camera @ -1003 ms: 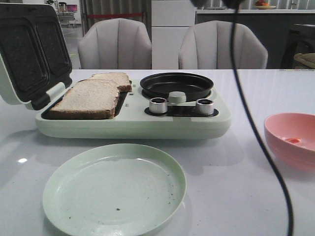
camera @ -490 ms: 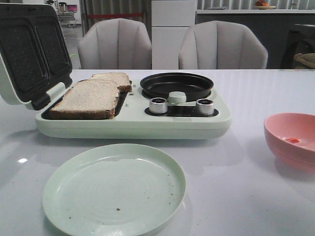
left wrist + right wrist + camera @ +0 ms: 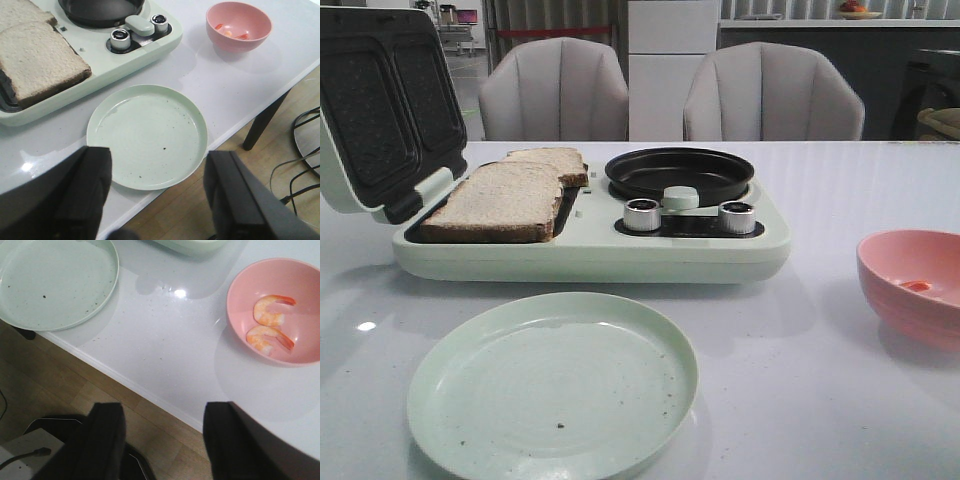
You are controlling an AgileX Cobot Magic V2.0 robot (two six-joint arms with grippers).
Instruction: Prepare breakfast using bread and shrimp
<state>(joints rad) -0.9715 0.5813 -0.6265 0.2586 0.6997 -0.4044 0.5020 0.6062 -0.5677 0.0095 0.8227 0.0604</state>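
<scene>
Two pale square bread slices with dark crusts [image 3: 500,198] lie overlapping in the open mint-green sandwich maker [image 3: 590,250] on the white surface [image 3: 800,360]. Two curled orange-pink shrimp [image 3: 270,322] sit in the pink round bowl [image 3: 240,295]. The pale green round plate [image 3: 552,385] holds only crumbs. Both arms' jaws stand apart, gripping nothing.

Left gripper [image 3: 157,200] – broad matte black fingers; right gripper [image 3: 160,440] – same dark, blunt-edged fingers.

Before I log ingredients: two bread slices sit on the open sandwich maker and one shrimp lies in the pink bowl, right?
Not quite. The pink bowl holds two shrimp, as the right wrist view shows. The two bread slices do sit on the open sandwich maker.
</scene>
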